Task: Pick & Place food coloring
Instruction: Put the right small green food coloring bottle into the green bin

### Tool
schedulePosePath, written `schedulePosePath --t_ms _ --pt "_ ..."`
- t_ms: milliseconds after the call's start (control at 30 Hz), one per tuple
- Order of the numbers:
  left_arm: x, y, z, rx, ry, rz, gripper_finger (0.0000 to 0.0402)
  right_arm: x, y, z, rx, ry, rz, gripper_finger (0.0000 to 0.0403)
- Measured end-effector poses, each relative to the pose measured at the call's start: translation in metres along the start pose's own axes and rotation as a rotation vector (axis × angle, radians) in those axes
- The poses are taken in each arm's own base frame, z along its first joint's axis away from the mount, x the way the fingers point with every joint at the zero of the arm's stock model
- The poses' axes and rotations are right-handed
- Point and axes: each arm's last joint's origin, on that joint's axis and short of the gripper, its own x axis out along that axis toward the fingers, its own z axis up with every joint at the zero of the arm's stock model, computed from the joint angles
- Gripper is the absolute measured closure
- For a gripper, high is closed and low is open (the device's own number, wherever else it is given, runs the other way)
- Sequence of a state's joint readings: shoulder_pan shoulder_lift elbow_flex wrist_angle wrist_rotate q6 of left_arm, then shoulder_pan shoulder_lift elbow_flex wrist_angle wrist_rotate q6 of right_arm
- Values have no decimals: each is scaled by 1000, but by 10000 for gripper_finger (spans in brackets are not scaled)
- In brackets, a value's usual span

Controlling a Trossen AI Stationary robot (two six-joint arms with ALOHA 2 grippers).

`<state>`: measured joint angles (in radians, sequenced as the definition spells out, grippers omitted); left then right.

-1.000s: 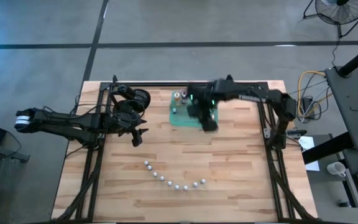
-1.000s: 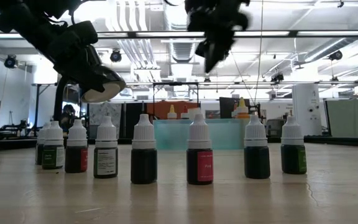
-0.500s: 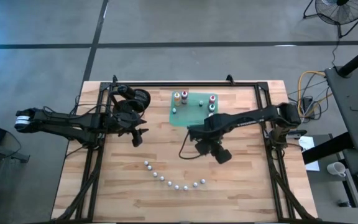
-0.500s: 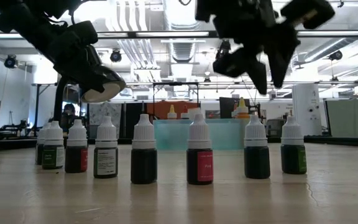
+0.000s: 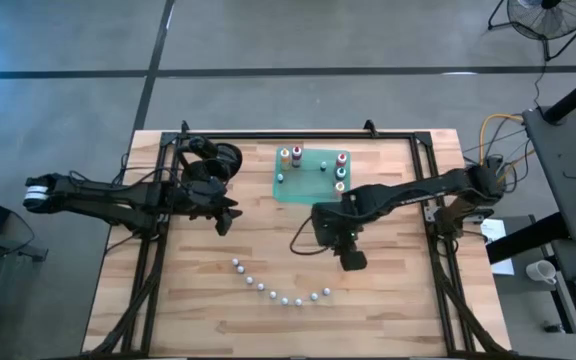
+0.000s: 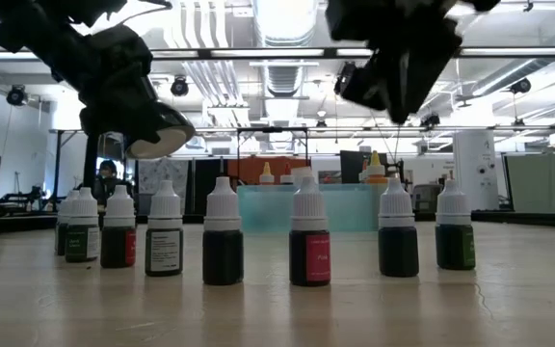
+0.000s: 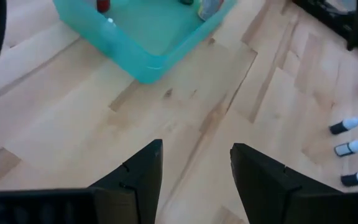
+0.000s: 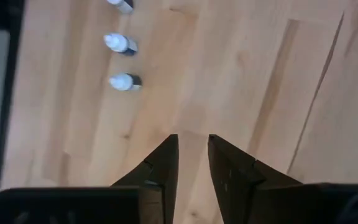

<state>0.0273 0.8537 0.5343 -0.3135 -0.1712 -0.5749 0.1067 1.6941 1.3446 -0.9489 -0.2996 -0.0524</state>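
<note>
Several small white-capped food coloring bottles (image 5: 280, 290) stand upright on their bases in a curved row near the table's front; the low view shows them side by side (image 6: 309, 246). More bottles (image 5: 290, 156) stand in the flat green tray (image 5: 308, 186) at the far middle. My right gripper (image 5: 353, 262) hangs above bare wood between tray and row, pointing steeply down, its fingers (image 8: 193, 144) narrowly open with nothing between them. My left gripper (image 5: 225, 222) waits at the left, open (image 7: 196, 152) and holding nothing.
Black metal frames (image 5: 153, 260) run along the left and right sides of the wooden table. Bare wood lies between the tray and the bottle row. A cable (image 5: 298, 240) loops beside my right arm.
My right gripper has swung from above the tray toward the table's near edge and come lower, now hanging over the wood just beyond the bottle row. My left gripper has rolled about its own axis while staying in place. The bottles have not moved.
</note>
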Motion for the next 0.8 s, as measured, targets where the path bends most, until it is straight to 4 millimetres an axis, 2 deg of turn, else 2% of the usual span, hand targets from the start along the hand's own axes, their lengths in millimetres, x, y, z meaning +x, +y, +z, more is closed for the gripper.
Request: schedulePosePath --t_ms 133,267,400,500,667,800 --pt "-5 -4 -1 15 -8 -32 239 -6 16 -14 47 -45 4 329" --pt "-6 -7 -4 30 6 -51 239 2 35 -27 90 -68 28 330" --pt "-9 -15 -9 51 27 -92 239 22 60 -32 38 -129 77 330" --pt "-11 -20 -15 59 55 -117 239 41 74 -34 72 -173 121 330" --pt "-13 -23 -24 82 116 -119 239 62 74 -45 194 -118 123 319" --pt "-18 -18 -31 132 180 -87 239 65 72 -45 179 -168 93 285"
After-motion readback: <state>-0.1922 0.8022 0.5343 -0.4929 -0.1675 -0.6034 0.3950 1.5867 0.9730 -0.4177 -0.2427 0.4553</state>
